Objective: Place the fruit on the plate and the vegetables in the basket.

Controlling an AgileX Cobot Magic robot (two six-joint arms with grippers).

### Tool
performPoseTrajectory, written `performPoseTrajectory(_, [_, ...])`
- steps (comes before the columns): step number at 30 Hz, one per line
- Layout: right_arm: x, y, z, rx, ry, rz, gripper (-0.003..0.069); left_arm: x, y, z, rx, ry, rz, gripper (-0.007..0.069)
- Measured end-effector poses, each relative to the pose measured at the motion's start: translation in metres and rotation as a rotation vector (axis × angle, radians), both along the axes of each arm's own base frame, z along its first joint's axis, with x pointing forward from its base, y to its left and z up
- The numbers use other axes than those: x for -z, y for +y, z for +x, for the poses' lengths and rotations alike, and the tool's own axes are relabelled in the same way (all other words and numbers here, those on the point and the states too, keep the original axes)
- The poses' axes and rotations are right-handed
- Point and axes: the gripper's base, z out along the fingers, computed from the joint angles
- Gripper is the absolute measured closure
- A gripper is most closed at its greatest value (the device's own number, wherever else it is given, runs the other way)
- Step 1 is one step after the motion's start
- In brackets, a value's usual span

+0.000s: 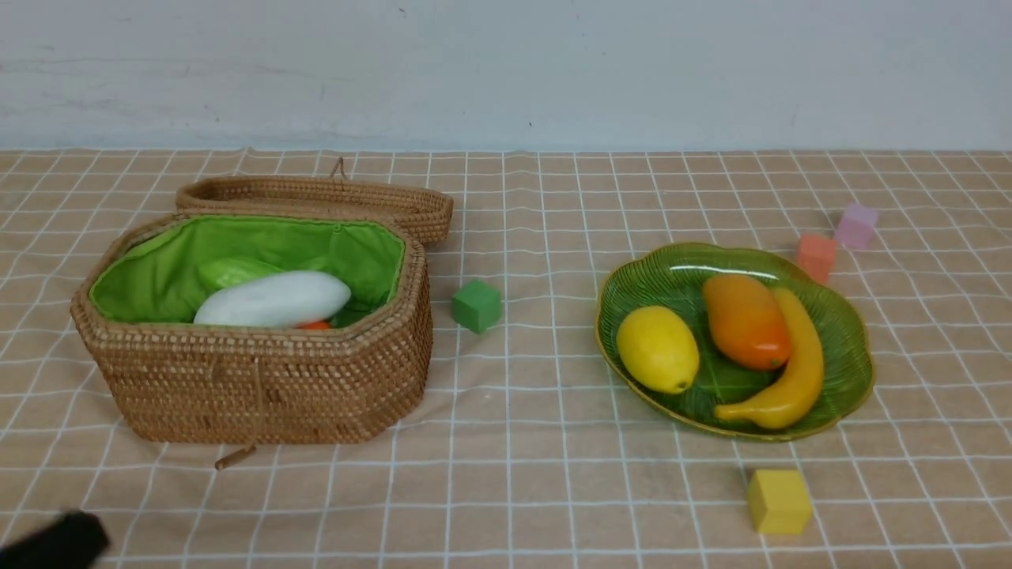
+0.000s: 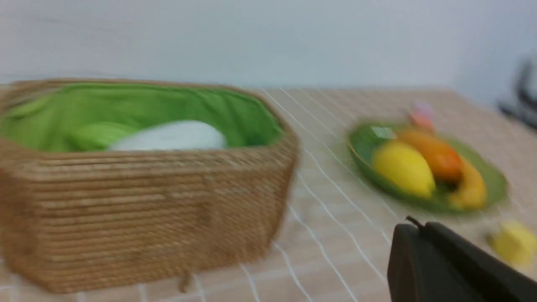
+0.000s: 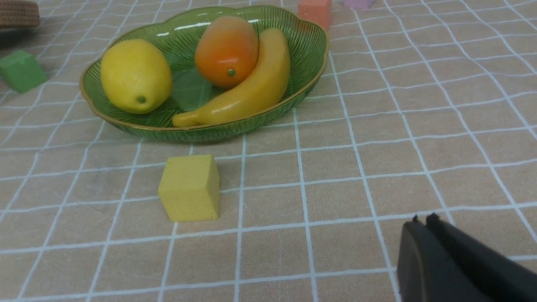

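On plate (image 1: pixel 850 371): lemon (image 1: pixel 658 348), mango (image 1: pixel 745 320), banana (image 1: pixel 791 371). Both grippers' jaws together, empty. Risk: right gripper (image 3: pixel 421 222) swinging low could knock yellow cube (image 3: pixel 189 187) beside plate.

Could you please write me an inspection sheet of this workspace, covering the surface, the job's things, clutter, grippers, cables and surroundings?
Surface: table under a tan cloth with white grid lines, slightly wrinkled.
Job's things: plate holds the lemon, mango and banana. Basket is open, its lid lying behind; inside show a white radish, a light-green cucumber and a sliver of orange; anything else is hidden.
Clutter: green cube, yellow cube, red cube, pink cube, all on the cloth.
Grippers: left gripper shut, empty; right gripper shut, empty.
Cables: nothing seen.
Surroundings: plain pale wall.
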Motion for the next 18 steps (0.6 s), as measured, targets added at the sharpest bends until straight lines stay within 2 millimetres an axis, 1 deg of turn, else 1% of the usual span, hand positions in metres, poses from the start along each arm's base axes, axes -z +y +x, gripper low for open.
performPoseTrajectory(1, [0.0, 0.0, 0.0, 0.0, 0.0, 0.0, 0.0648, -0.001, 0.001, 0.0, -0.011, -0.003, -0.016, 0.0637])
performPoseTrajectory(2, [0.0, 0.0, 0.0, 0.0, 0.0, 0.0, 0.0648, 0.006, 0.006, -0.001, -0.111, -0.036, -0.055, 0.0637])
performPoseTrajectory(4, [0.0, 0.0, 0.0, 0.0, 0.0, 0.0, 0.0648, 0.018, 0.011, 0.0, -0.207, -0.045, -0.07, 0.0637])
performPoseTrajectory(5, [0.0, 0.0, 0.0, 0.0, 0.0, 0.0, 0.0648, 0.02, 0.012, 0.0, -0.226, -0.042, -0.076, 0.0637])
performPoseTrajectory(6, [0.0, 0.0, 0.0, 0.0, 0.0, 0.0, 0.0647, 0.034, 0.016, 0.002, -0.29, 0.02, -0.062, 0.0637])
performPoseTrajectory(9, [0.0, 0.0, 0.0, 0.0, 0.0, 0.0, 0.0644, 0.053, 0.017, 0.0, -0.321, 0.208, -0.019, 0.0637])
performPoseTrajectory(10, [0.0, 0.0, 0.0, 0.0, 0.0, 0.0, 0.0644, 0.055, 0.017, 0.0, -0.322, 0.221, -0.016, 0.0637])
performPoseTrajectory(11, [0.0, 0.0, 0.0, 0.0, 0.0, 0.0, 0.0644, 0.062, 0.016, -0.002, -0.32, 0.292, -0.005, 0.0637])
performPoseTrajectory(18, [0.0, 0.0, 0.0, 0.0, 0.0, 0.0, 0.0639, 0.064, 0.016, -0.002, -0.322, 0.322, -0.022, 0.0637])
